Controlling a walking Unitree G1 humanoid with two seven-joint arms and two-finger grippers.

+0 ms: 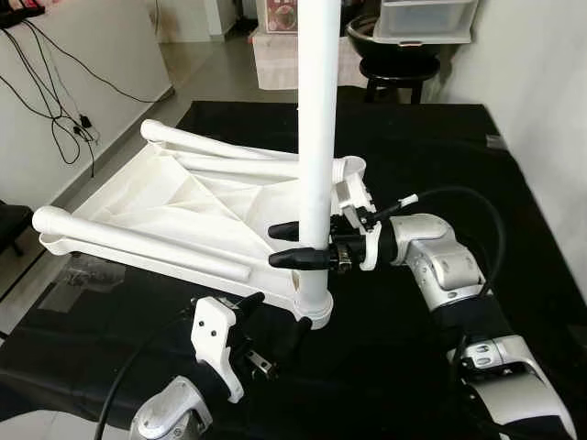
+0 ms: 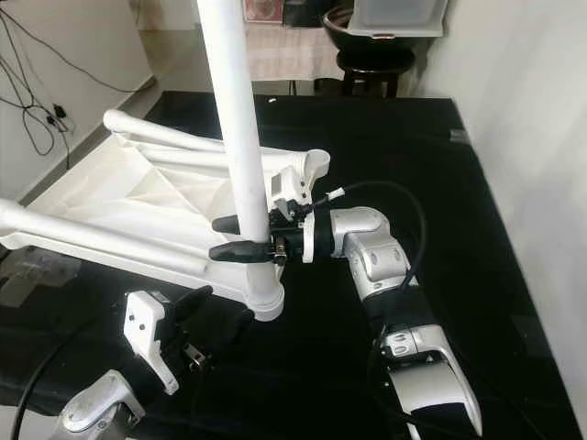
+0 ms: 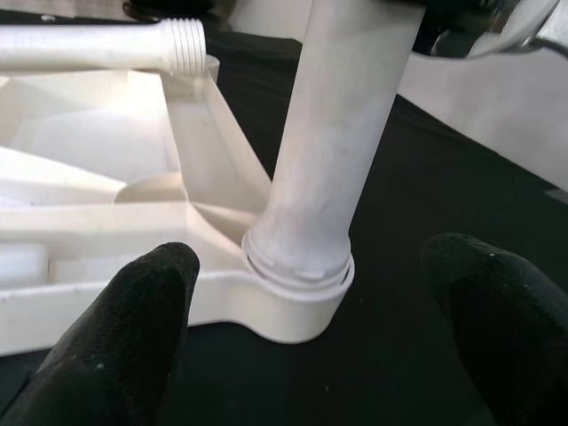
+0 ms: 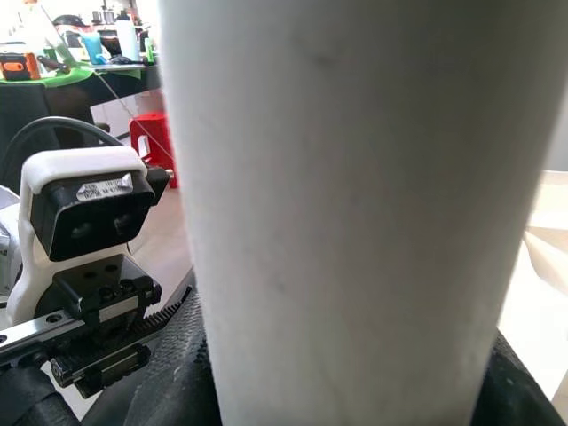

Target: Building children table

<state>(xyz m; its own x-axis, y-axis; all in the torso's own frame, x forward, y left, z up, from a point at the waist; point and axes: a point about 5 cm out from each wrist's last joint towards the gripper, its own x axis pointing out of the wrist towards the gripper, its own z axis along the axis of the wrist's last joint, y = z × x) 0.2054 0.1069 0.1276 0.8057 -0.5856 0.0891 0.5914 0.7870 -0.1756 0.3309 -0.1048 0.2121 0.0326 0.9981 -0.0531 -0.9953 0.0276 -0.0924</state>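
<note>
A white children's table top (image 1: 183,197) lies upside down on a black mat (image 1: 413,147). One white table leg (image 1: 315,110) stands upright in the near corner socket (image 3: 297,302). My right gripper (image 1: 275,245) is shut on this leg just above the socket, with its black fingers on either side of the tube (image 4: 355,204). My left gripper (image 1: 275,316) is open, low in front of the socket and apart from it, with its fingertips (image 3: 133,337) spread wider than the socket. Three loose legs (image 1: 138,240) (image 1: 220,147) lie on the table top, and one threaded end (image 3: 182,40) is visible.
A black stool (image 1: 394,78) with a dark bowl and a clear plastic box (image 1: 426,18) stands beyond the mat. Cables (image 1: 55,110) hang on the left wall. A small plastic bag (image 1: 87,275) lies at the mat's left edge. A white wall bounds the right side.
</note>
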